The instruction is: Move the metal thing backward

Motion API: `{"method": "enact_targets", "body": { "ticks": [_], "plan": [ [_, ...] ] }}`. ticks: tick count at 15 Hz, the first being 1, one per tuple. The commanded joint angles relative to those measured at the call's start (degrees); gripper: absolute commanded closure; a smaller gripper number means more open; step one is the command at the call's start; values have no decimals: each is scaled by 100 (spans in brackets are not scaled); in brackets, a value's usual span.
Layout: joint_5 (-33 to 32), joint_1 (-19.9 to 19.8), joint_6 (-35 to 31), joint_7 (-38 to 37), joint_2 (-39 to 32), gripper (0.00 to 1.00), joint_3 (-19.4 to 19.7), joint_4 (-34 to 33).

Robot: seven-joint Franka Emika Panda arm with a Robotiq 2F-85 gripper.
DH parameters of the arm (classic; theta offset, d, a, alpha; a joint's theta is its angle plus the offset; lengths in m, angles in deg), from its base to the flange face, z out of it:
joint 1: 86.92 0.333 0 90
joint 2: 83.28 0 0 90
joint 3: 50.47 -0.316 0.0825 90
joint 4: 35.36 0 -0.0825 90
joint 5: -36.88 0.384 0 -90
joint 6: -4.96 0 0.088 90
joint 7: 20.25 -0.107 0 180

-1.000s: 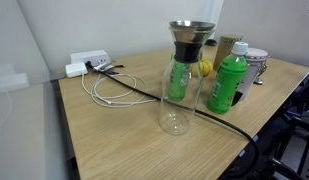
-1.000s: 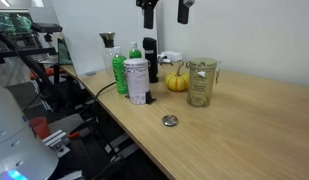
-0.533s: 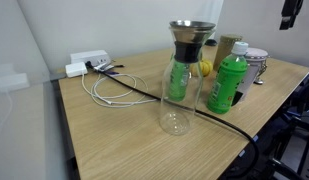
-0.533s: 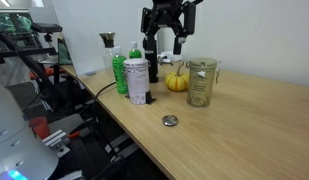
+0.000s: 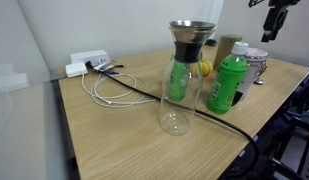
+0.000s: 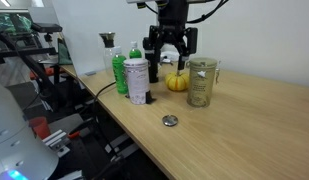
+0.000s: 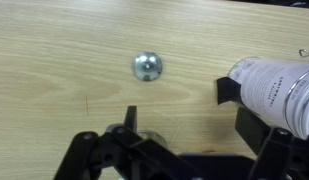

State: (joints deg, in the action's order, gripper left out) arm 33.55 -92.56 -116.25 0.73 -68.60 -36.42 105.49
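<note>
Metal thing: lay flat, white labelled tin just beside it. Gripper: hung above the metal thing, off to one side, jaws spread wide, empty.

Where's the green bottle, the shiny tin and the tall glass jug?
Green bottle [image 5: 227, 85]: exterior view, middle of its body.
Tin [image 6: 136, 85]: exterior view, its shiny side.
Jug [image 5: 177, 108]: exterior view, its glass belly.

A light wooden table fills both exterior views. Behind it stands a plain white wall, evenly lit.
</note>
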Motion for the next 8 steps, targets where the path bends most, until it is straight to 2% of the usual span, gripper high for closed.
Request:
{"method": "enact_targets", "body": {
  "ticks": [1,7,8],
  "plan": [
    [24,-80,7,17,-4,0,-80,-4],
    [78,-90,93,198,-51,0,-17,103],
    [2,-126,-84,116,-16,0,-19,182]
  ]
}}
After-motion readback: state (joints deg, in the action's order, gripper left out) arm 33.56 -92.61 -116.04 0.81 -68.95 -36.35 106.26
